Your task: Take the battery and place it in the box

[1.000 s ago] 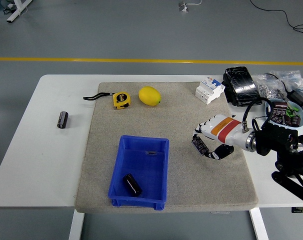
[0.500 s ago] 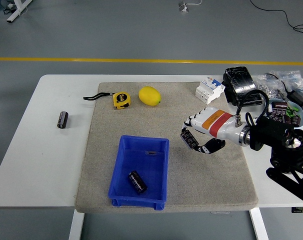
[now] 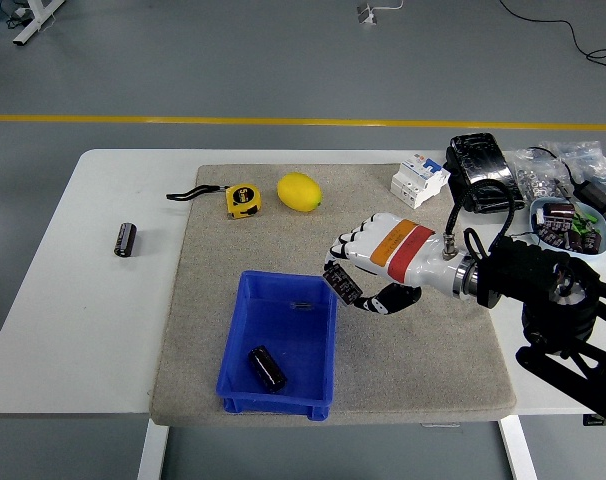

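White table [image 3: 83, 300] carried a grey mat [image 3: 233, 260]. On the mat sat a blue box [image 3: 279, 345] with one dark battery [image 3: 265, 368] lying inside. Right hand [image 3: 368, 270] reached in from the right, fingers pinching a second battery [image 3: 341, 284] just above the box's right rim, tilted. A third battery [image 3: 126, 240] lay on bare table, far left. Lemon [image 3: 299, 192] and yellow tape measure [image 3: 243, 199] sat near the mat's far edge.
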Robot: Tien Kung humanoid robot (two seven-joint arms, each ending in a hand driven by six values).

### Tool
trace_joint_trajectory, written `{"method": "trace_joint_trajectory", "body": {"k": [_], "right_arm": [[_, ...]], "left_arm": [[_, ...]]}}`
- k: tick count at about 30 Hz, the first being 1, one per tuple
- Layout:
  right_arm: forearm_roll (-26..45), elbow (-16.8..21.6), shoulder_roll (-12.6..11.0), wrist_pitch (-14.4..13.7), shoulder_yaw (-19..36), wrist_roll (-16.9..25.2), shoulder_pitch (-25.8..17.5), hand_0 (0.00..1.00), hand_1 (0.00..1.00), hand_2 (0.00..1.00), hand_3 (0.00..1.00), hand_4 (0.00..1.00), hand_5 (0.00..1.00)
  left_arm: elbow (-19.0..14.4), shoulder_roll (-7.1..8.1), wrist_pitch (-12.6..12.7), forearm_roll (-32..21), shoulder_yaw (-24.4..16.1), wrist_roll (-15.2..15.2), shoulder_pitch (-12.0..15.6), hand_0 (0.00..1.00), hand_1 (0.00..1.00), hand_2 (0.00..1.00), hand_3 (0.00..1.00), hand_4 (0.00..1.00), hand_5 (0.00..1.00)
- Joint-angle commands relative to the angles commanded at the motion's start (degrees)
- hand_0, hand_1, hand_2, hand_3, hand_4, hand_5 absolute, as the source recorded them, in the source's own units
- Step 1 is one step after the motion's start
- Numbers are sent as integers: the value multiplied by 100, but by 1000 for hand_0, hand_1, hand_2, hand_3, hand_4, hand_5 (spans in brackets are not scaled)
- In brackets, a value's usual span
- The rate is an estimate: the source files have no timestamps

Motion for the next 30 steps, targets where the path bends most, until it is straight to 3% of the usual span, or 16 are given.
{"method": "trace_joint_trajectory", "body": {"k": [7,15,16,22,23,30], "right_arm": [[-121,266,209,58,-420,-109,168,517,576,724,604,751,174],[-207,245,477,136,-859,-199,338,517,578,726,626,761,182],[-219,235,493,138,-886,-207,351,524,583,730,717,793,193],[-282,188,548,252,-979,-247,389,524,583,730,717,793,193],[-276,182,547,264,-991,-237,389,528,604,747,876,863,206],[-269,139,556,281,-1002,-224,347,528,611,758,910,894,218]], "left_arm": [[1,-2,-3,21,-16,2,8,678,631,669,646,658,687],[-1,4,-4,13,-8,-2,-5,678,630,667,646,657,686],[-2,5,-4,10,-5,-4,-6,678,629,666,645,658,687],[-4,8,-5,6,-1,-2,0,678,629,666,645,658,687],[-5,10,-7,10,0,0,2,678,630,665,645,659,687],[-3,14,-25,95,-57,23,14,678,629,663,644,660,685]]}}
